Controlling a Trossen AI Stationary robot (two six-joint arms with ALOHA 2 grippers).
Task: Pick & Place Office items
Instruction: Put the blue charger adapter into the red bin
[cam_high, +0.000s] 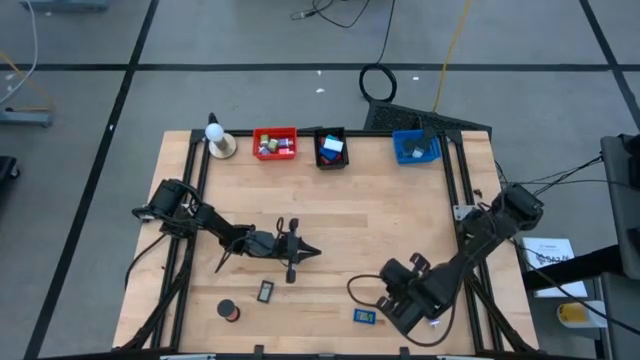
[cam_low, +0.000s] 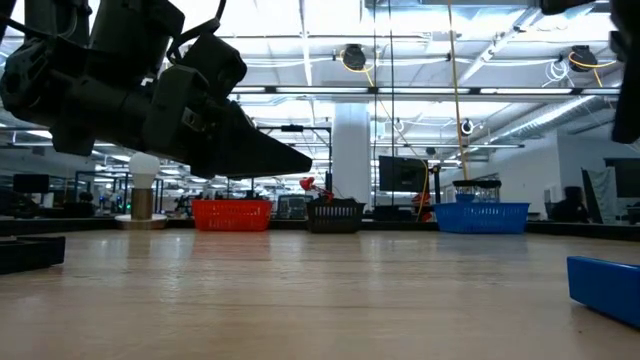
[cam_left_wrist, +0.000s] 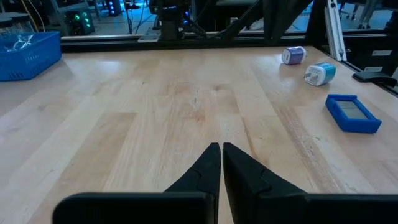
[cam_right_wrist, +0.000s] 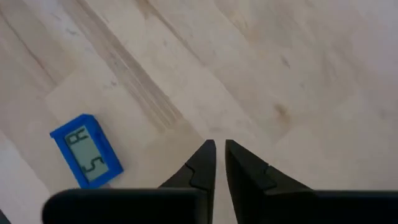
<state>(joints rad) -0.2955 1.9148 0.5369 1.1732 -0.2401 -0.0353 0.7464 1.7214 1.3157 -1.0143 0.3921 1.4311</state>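
Both hands empty. Left hand (cam_high: 312, 251) clenched, hovering mid-surface; right hand (cam_high: 383, 297) clenched but for a sliver, low at five o'clock, blue display piece (cam_high: 364, 316) just beside it, likely the next pick. Black-framed rectangle (cam_high: 265, 291) and what looks like a black roll (cam_high: 230, 311) lie at seven o'clock. Bins (cam_high: 275, 142) wait at twelve.

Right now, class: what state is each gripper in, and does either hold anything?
Left gripper: shut, holding nothing, above the bare table.
Right gripper: shut, empty, beside the blue-framed display.
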